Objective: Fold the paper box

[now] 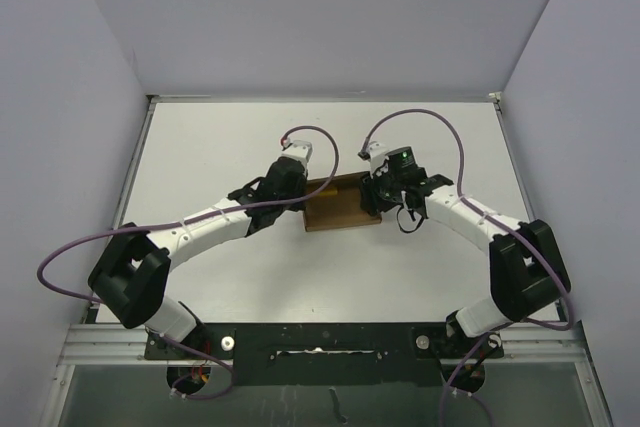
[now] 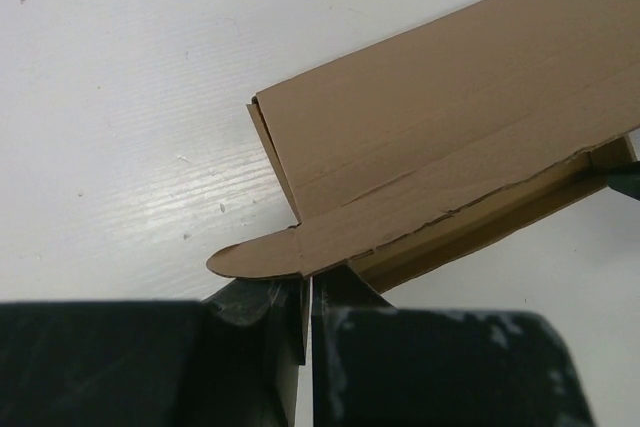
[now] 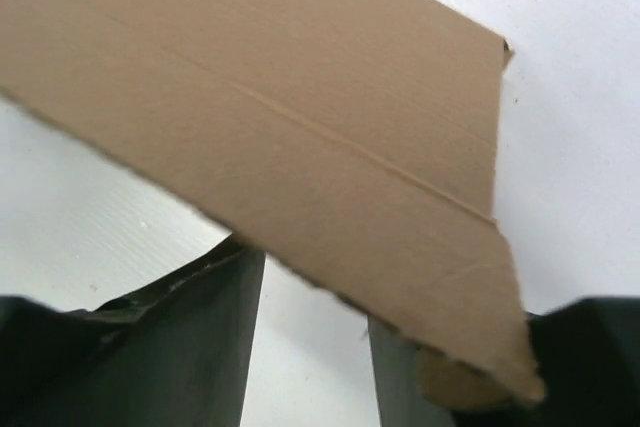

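**Left fingers pinch the box edge; right fingers stand apart at a loose panel**

The paper box (image 1: 340,209) sits on the table (image 1: 250,277) between the two sets of fingers. It is partly folded: a long panel rises from a crease, and a rounded tab sticks out at the corner nearest the left fingers (image 2: 400,357). Those fingers are fully closed on a thin edge of cardboard, which runs straight into the slit between them just below the tab.

The right fingers (image 3: 170,347) are partway open, with bare table showing in the gap between them. A broad panel of the box slants across just beyond their tips, and its corner overlaps the outer finger. I cannot tell whether that corner touches the finger, but nothing is clamped there.

The risk, as I judge it, lies in the one-sided hold. With only a narrow pinch on the left, a push from the right fingers may swing the whole box about that pinch instead of bending the crease. A hard pull could tear the ragged crease line beside the left fingers, or slide the edge out of them. The unheld panel may also spring open.
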{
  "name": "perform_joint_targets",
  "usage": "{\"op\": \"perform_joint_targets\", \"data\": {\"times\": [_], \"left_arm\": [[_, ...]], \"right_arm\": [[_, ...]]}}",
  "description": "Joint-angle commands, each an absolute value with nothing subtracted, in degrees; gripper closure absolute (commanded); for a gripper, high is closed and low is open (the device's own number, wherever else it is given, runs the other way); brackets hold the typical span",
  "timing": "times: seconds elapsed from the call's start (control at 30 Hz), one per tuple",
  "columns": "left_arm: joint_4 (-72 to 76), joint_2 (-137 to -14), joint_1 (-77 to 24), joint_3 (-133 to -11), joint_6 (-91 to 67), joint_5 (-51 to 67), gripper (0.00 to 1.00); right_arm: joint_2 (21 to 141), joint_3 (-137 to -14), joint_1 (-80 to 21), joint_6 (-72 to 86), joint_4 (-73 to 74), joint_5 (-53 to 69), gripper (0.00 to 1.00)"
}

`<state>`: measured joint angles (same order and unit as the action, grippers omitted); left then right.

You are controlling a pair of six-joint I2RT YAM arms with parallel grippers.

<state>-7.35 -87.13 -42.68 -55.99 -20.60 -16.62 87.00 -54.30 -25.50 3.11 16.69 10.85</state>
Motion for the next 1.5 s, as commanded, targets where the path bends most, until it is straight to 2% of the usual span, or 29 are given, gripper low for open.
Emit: {"op": "perform_joint_targets", "data": {"times": [0.0,0.17,0.27,0.47,0.6,0.8,0.93,1.1,1.47], "left_arm": [[-6.54,-87.40,-43.41,-59.49,-20.96,-13.10,1.00],[-8.22,-87.99,-42.22,-61.31,-21.27,-13.15,1.00],[-9.54,-88.81,-41.89,-63.22,-21.27,-12.89,1.00],[-11.56,-90.66,-41.19,-65.80,-21.70,-12.10,1.00],[-11.67,-91.26,-40.97,-66.55,-22.02,-11.46,1.00],[-11.82,-91.36,-40.96,-67.32,-22.23,-10.81,1.00],[-11.78,-91.23,-40.92,-67.24,-22.23,-10.56,1.00],[-11.69,-91.48,-40.61,-67.39,-22.21,-9.98,1.00],[-11.61,-92.42,-40.43,-68.42,-22.32,-9.14,1.00]], "right_arm": [[80.86,-56.43,-24.26,-3.04,16.23,16.10,0.50],[77.56,-55.60,-19.28,-8.37,17.29,23.04,0.31],[76.90,-55.95,-16.93,-11.95,19.38,28.38,0.24],[76.49,-55.80,-8.70,-16.93,22.93,39.57,0.16],[78.50,-55.27,-7.09,-17.44,23.59,42.86,0.16],[79.00,-51.71,-8.54,-16.17,17.67,38.33,0.24],[78.27,-49.45,-12.01,-17.82,13.30,31.05,0.29],[78.68,-49.03,-16.03,-19.40,10.01,21.72,0.45],[79.77,-48.95,-18.17,-19.69,5.73,12.10,0.66]]}}
